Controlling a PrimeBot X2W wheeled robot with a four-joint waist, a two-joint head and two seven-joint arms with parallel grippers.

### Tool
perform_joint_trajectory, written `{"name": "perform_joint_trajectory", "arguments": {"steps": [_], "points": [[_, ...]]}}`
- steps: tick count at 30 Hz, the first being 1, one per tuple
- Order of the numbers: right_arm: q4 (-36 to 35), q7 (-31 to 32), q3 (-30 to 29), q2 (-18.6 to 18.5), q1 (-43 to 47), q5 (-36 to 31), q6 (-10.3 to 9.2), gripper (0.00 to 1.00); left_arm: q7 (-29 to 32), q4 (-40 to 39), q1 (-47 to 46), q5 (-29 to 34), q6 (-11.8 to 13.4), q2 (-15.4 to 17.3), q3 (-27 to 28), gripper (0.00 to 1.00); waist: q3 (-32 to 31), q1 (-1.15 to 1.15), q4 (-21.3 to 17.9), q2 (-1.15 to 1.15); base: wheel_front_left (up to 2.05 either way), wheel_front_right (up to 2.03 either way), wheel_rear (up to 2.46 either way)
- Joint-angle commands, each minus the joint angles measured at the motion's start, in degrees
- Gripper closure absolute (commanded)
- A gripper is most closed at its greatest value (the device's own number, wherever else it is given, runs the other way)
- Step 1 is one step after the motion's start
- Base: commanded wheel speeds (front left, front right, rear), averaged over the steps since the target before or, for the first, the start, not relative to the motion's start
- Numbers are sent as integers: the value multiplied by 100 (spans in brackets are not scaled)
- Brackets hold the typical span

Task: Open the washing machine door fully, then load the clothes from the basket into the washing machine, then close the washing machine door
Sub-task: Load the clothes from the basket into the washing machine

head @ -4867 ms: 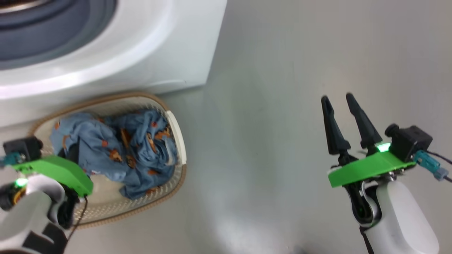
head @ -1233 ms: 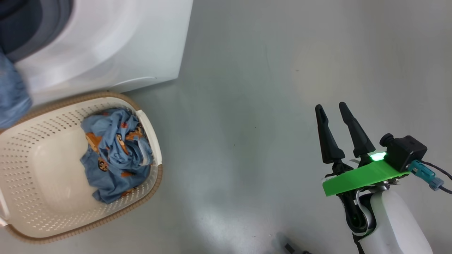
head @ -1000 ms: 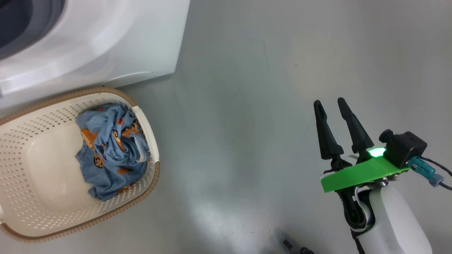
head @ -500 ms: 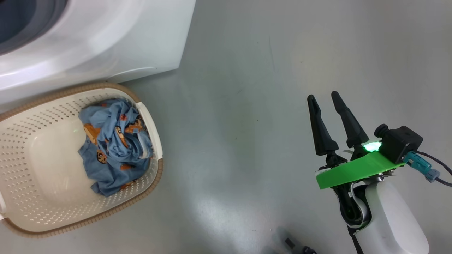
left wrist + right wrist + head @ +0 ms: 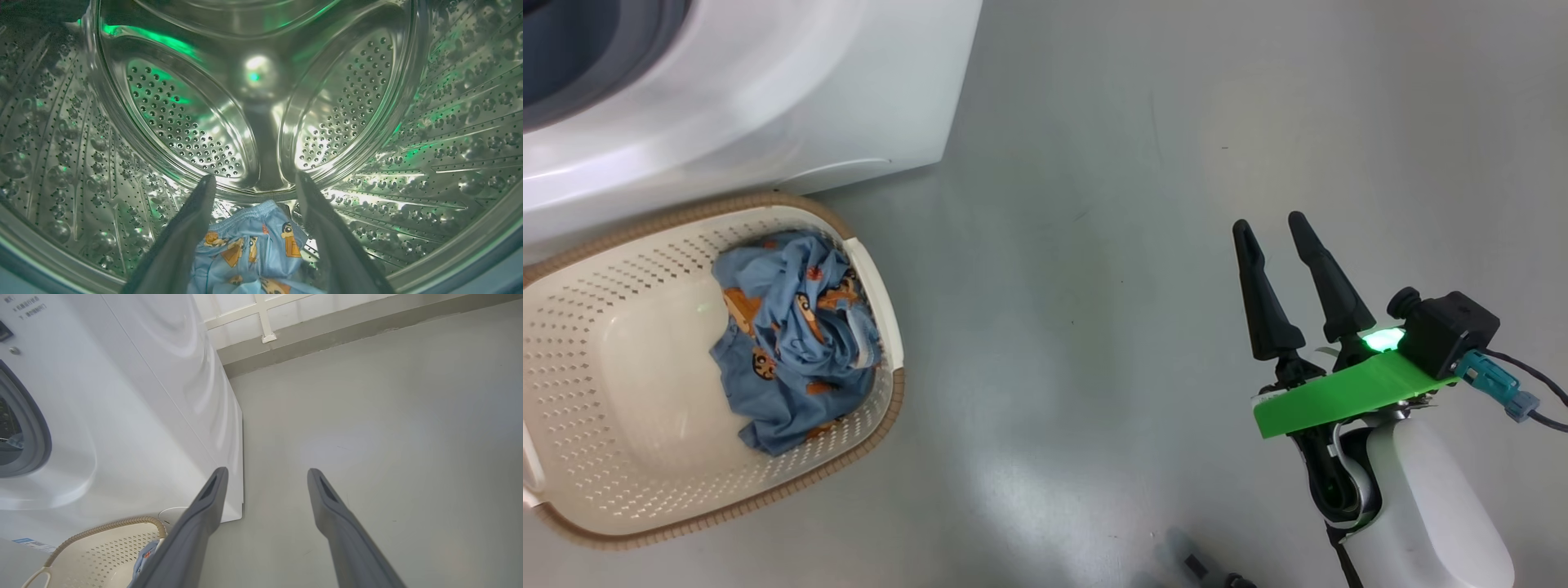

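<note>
The white washing machine stands at the upper left, its door out of view. In front of it sits the cream basket with a bundle of light blue printed clothes at its right end. My left gripper is inside the steel drum, open, with a blue printed garment lying loose on the drum floor below its fingers. My right gripper hangs open and empty over the bare floor, well to the right of the basket. The right wrist view shows that gripper, the machine's side and the basket's rim.
Grey floor stretches between the basket and my right arm. A wall base with a white frame runs behind the machine. A small dark object lies at the bottom edge of the head view.
A blue garment that hung at the machine's opening earlier has left the head view. The camera has shifted slightly. My right gripper stays open and almost still.
</note>
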Motion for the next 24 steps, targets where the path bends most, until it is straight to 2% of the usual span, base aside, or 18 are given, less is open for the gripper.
{"name": "perform_joint_trajectory", "arguments": {"steps": [1, 14, 24], "points": [[-111, -28, 110, 9, 53, 43, 9, 0, -29, -178, 139, -68, -9, 254, 87, 0, -4, 0, 4, 0, 0, 0, 0], [-97, -28, -11, 9, 71, -87, 9, 0, -29, -473, 859, -62, -9, -45, 197, 0, -203, 0, 166, 0, 0, 0, 0], [0, -28, -145, -80, 192, -250, 9, 0, -29, -921, 2059, 119, -9, -574, 413, 0, -691, 0, 409, 0, 0, 0, 0]]}}
